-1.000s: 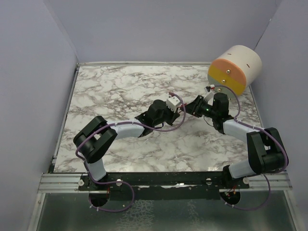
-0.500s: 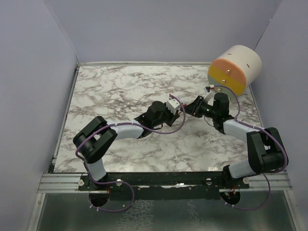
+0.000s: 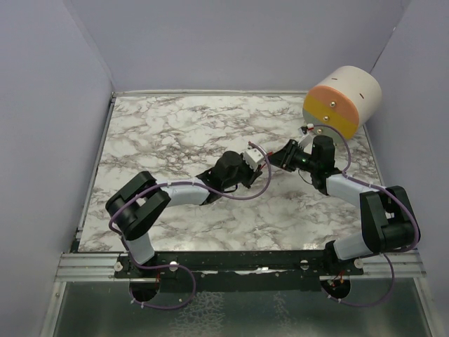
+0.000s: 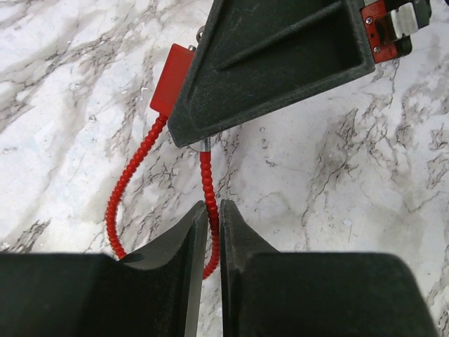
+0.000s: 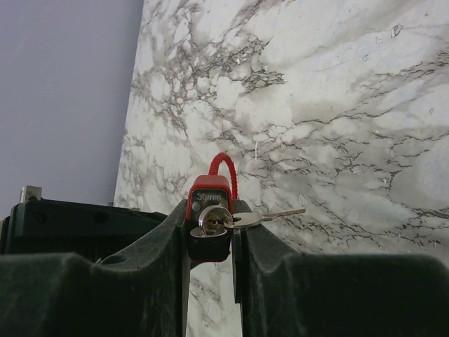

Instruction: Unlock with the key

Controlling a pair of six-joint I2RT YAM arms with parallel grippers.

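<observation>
A small red padlock (image 5: pixel 210 210) marked 30mm has a red beaded cable shackle (image 4: pixel 123 186). My right gripper (image 5: pixel 210 232) is shut on the padlock body and holds it above the marble table (image 3: pixel 175 133). A silver key (image 5: pixel 263 217) hangs on a ring at the lock's keyhole end and sticks out to the right. My left gripper (image 4: pixel 210 210) is shut on the cable loop just below the lock, whose red body (image 4: pixel 170 86) shows behind a right finger (image 4: pixel 280 56). In the top view both grippers meet near the table's middle right (image 3: pixel 270 163).
A cream and orange drum-shaped object (image 3: pixel 342 100) on a stand sits at the back right corner, just behind my right arm. Purple walls close in the table on the left, back and right.
My left gripper has moved a little toward the front edge of the table. The right arm has hardly moved.
</observation>
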